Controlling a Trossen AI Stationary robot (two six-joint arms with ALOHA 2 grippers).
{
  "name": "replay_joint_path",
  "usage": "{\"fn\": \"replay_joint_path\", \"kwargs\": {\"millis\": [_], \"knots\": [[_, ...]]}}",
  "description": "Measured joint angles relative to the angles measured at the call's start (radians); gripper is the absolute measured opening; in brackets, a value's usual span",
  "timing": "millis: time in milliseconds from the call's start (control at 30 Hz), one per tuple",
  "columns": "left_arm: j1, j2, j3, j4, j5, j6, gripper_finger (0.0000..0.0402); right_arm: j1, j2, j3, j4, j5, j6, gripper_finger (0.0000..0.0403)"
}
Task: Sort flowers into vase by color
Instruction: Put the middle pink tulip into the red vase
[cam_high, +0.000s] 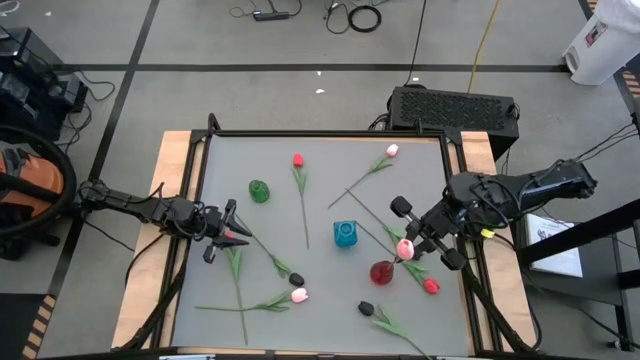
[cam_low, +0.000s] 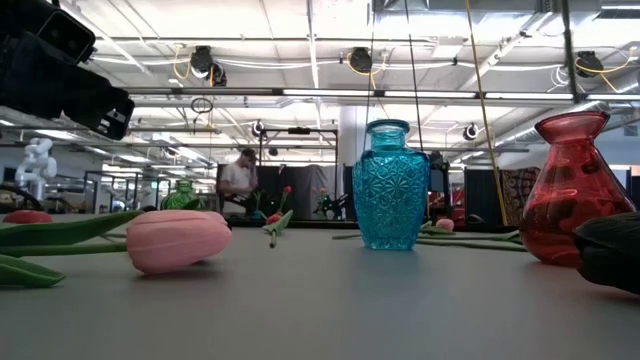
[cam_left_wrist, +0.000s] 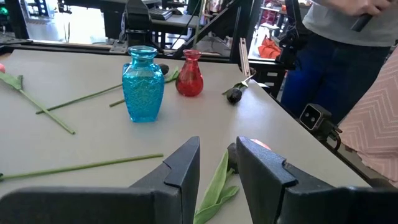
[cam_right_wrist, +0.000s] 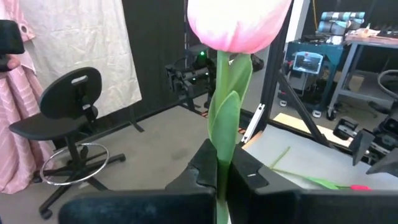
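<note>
Right gripper (cam_right_wrist: 222, 167): it is pinching the thin green stem of a pale pink artificial tulip (cam_right_wrist: 238, 25), fingers pressed tight on it, bud held upright above them.
Where that is: in the high view the right gripper (cam_high: 424, 233) is hovering at the table's right side, with the pink bud (cam_high: 404, 248) just beside the red glass vase (cam_high: 381, 271).
My read on the step: the pink tulip is looking bound for a vase, and the red one is nearest; which vase takes pink I cannot tell.
Left gripper (cam_left_wrist: 217, 163): fingers standing a little apart, with a green leaf and stem lying beyond them on the table; they are not gripping it.
Left gripper's place: well above the table's left side (cam_high: 222, 233), over a tulip lying there.
Vases: the blue cut-glass vase (cam_high: 345, 234) is sitting mid-table, the small green glass vase (cam_high: 260, 191) further left; I am seeing no stems standing in any of the three.
Still lying loose: a red tulip (cam_high: 298, 160), a pink one at the far side (cam_high: 392, 151), a pink-and-white one near the front (cam_high: 298, 295), two near-black ones (cam_high: 366, 309), another red by the right edge (cam_high: 431, 286).
Progress: barely starting, I judge — nearly every flower is still waiting on the grey tabletop (cam_high: 320, 320).
</note>
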Motion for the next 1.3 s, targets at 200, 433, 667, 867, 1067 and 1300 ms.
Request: {"fn": "replay_joint_path", "kwargs": {"millis": [200, 433, 667, 867, 1067, 1300], "knots": [[0.000, 0.000, 0.000, 0.000, 0.000, 0.000, 0.0112, 0.000, -0.030, -0.046, 0.029, 0.011, -0.001, 0.0002], [0.000, 0.000, 0.000, 0.000, 0.000, 0.000, 0.0112, 0.000, -0.061, -0.127, 0.118, 0.024, 0.004, 0.0002], [0.000, 0.000, 0.000, 0.000, 0.000, 0.000, 0.0112, 0.000, -0.072, -0.159, 0.124, 0.038, 0.004, 0.0002], [0.000, 0.000, 0.000, 0.000, 0.000, 0.000, 0.0112, 0.000, -0.083, -0.193, 0.122, 0.039, 0.003, 0.0002], [0.000, 0.000, 0.000, 0.000, 0.000, 0.000, 0.0112, 0.000, -0.091, -0.221, 0.124, 0.039, 0.003, 0.0002], [0.000, 0.000, 0.000, 0.000, 0.000, 0.000, 0.0112, 0.000, -0.092, -0.261, 0.122, 0.039, 0.003, 0.0002]]}}
